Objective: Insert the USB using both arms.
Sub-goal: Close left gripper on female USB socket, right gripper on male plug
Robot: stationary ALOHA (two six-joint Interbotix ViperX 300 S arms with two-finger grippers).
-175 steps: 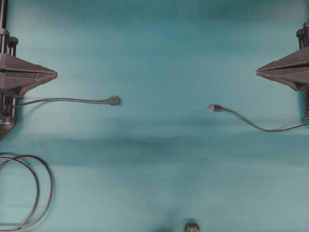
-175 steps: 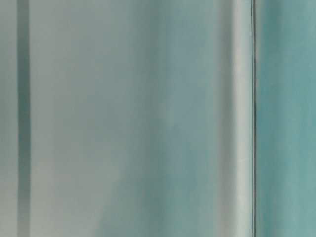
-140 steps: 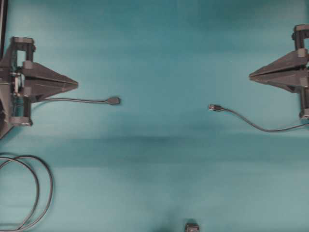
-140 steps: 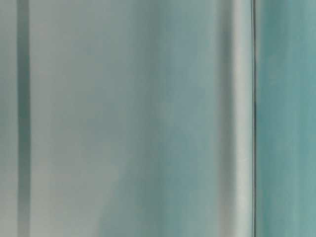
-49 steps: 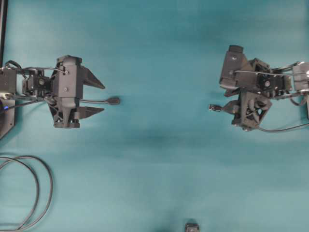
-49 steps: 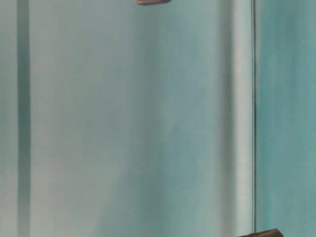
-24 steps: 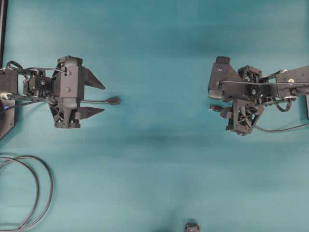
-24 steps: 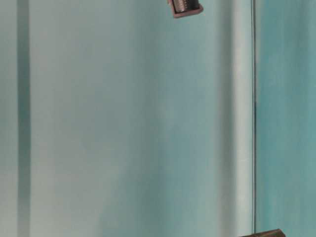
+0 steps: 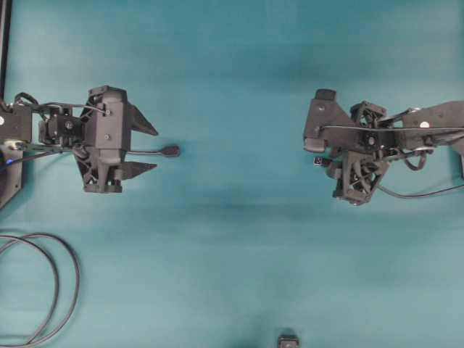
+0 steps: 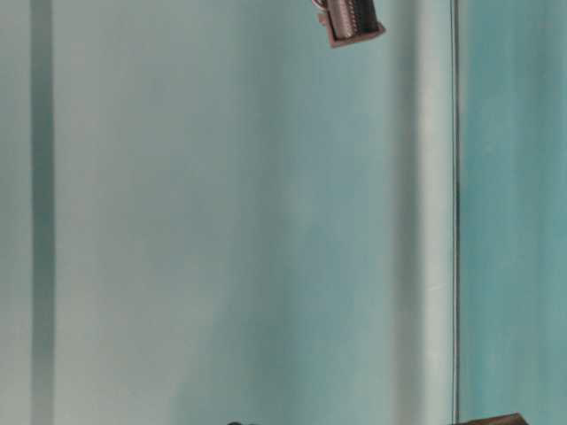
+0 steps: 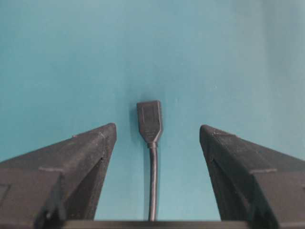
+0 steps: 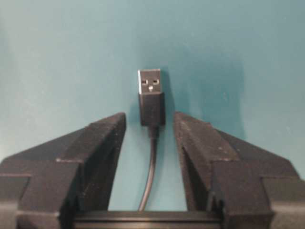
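The USB lies on the teal table, right of centre, silvery tip pointing left. In the right wrist view the USB tip sticks out just past my right gripper. Its dark body and cable sit between the fingers, with a narrow gap on each side. From above, the right gripper hangs over the plug. The all-dark socket lies left of centre, just ahead of my wide-open left gripper. In the left wrist view the socket is centred between the tips of the left gripper, untouched.
A looped dark cable coil lies at the bottom left. A small dark object sits at the bottom edge. The table-level view is blurred; a small metallic part hangs at its top.
My right arm has slid left along the cable toward the USB plug, and its jaws have widened. The left gripper has barely moved and stays wide.
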